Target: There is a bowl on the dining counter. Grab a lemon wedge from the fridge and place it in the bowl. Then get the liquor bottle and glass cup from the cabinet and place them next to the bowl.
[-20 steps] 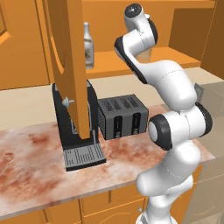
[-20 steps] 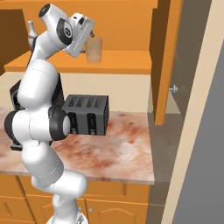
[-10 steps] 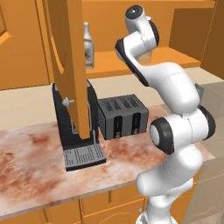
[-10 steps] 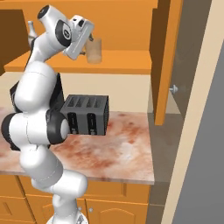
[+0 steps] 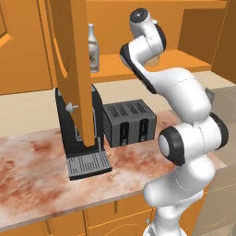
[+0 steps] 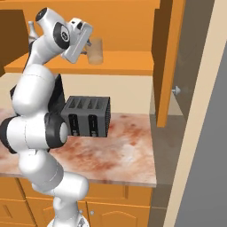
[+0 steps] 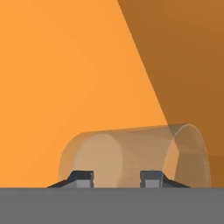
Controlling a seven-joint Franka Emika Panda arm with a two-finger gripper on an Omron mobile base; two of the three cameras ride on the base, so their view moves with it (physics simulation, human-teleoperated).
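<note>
One glass cup (image 6: 95, 51) stands upright on the open cabinet's shelf (image 6: 124, 62), a clear tumbler near the shelf's front edge, presumably stored there within easy reach. In the hand view the cup (image 7: 135, 155) appears lying sideways across the lower frame, its mouth toward three o'clock, which comes from the camera's roll, not from the cup tipping. The hand (image 6: 87, 43) sits at the cup's nine o'clock in the right base view, level with its upper half, reaching in from the side so the fingers (image 7: 83, 178) can straddle the wall. Both dark tips overlap the cup's body low in the hand view, set at a narrow gap; whether they already press the glass, I cannot tell, so the grip looks about to be made, not yet secure.

At about nine o'clock from the arm in the left base view, the liquor bottle (image 5: 93, 48) stands upright on the same shelf, partly behind the open cabinet door (image 5: 71, 69), untouched and well apart from the cup. Below the shelf, on the bench (image 6: 128, 150), a dark toaster (image 6: 88, 117) sits against the wall with a black coffee machine (image 5: 80, 138) just beside it.
</note>
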